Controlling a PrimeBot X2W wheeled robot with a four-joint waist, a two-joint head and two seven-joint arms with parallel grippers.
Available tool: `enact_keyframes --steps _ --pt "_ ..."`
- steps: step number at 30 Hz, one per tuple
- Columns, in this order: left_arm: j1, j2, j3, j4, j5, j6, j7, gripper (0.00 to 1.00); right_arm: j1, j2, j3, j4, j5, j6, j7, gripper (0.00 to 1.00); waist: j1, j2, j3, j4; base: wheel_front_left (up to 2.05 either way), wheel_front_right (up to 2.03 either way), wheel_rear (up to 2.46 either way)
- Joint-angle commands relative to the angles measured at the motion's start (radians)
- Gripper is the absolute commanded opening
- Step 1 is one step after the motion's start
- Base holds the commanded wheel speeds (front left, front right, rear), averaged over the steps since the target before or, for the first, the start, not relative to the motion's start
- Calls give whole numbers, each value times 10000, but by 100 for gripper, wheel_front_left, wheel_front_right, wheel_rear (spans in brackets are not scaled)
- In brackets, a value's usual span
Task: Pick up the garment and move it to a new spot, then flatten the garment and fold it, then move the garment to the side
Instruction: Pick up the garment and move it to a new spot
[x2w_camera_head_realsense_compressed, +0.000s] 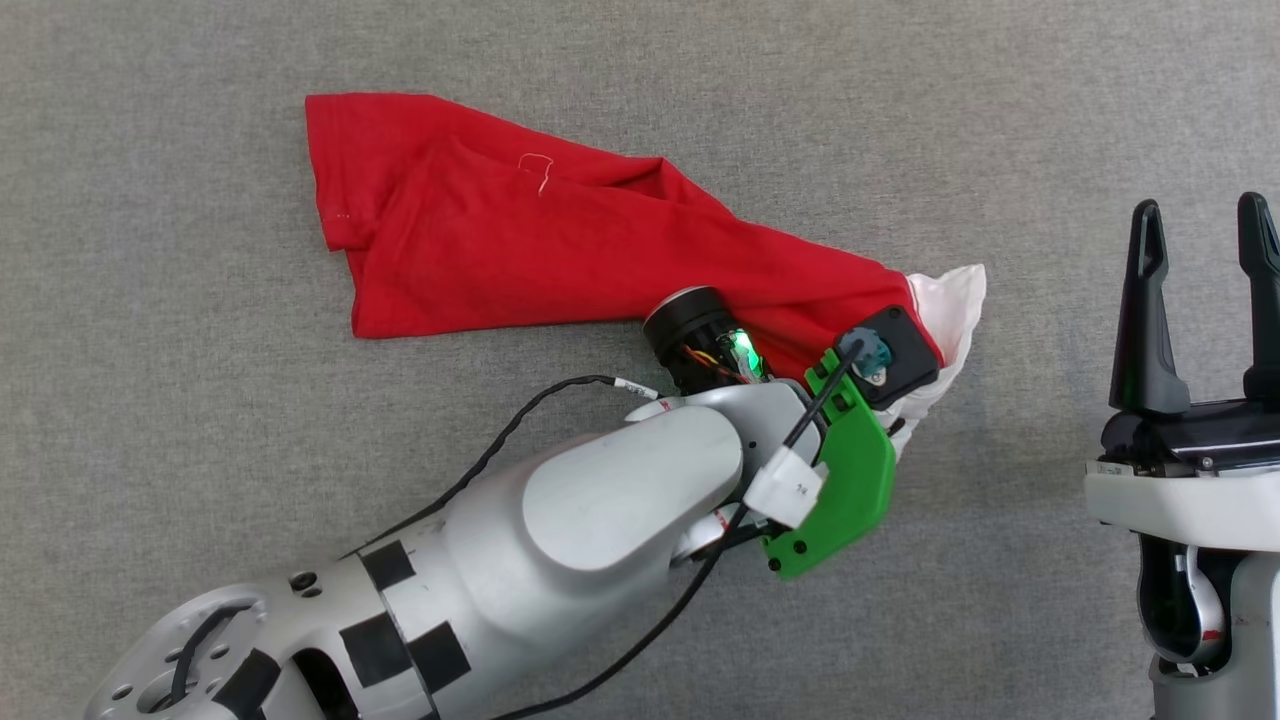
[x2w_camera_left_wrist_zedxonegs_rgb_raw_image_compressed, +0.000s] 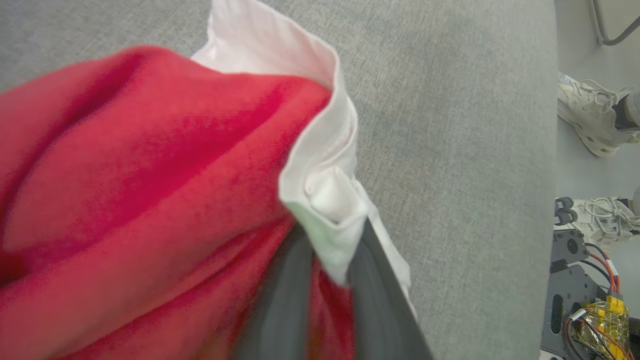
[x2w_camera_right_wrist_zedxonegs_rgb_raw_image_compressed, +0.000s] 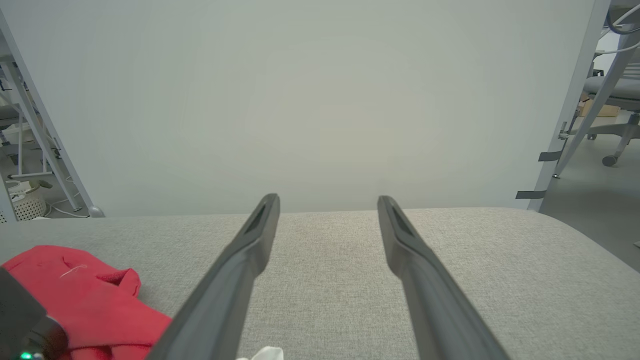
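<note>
Garment (x2w_camera_head_realsense_compressed: 500, 250) in left fingers (x2w_camera_left_wrist_zedxonegs_rgb_raw_image_compressed: 377, 310) (white sleeve (x2w_camera_left_wrist_zedxonegs_rgb_raw_image_compressed: 325, 200))

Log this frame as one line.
phase: grasp | left gripper: shut on garment, white sleeve end | right gripper: open, empty | garment: bunched on grey surface

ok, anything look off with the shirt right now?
The garment is twisted and bunched, not flat, with the left gripper pinching its white sleeve. What looks like a loose white thread sits on the red fabric. No tears visible.
</note>
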Motion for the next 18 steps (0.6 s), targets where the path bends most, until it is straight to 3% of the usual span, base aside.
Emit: enact_keyframes --steps 1,8,12,18 --pt "143 -43 -131 209 101 -29 -427 100 -115 33 -42 54 -106 -9 -47 100 0 -1 -199 117 0 0 0" --pt "-403 -167 328 1176 384 49 -4242 100 412 43 -177 291 -184 -9 -47 100 0 -1 -1360 617 0 0 0" --pt "-243 -64 955 1406 719 858 -5811 100 814 46 -282 346 -212 -9 -47 100 0 -1 -2075 1017 0 0 0" --pt "594 723 2232 740 1255 2378 -6271 100 1177 47 -384 381 -284 -9 -47 100 0 -1 -2760 1479 0 0 0"
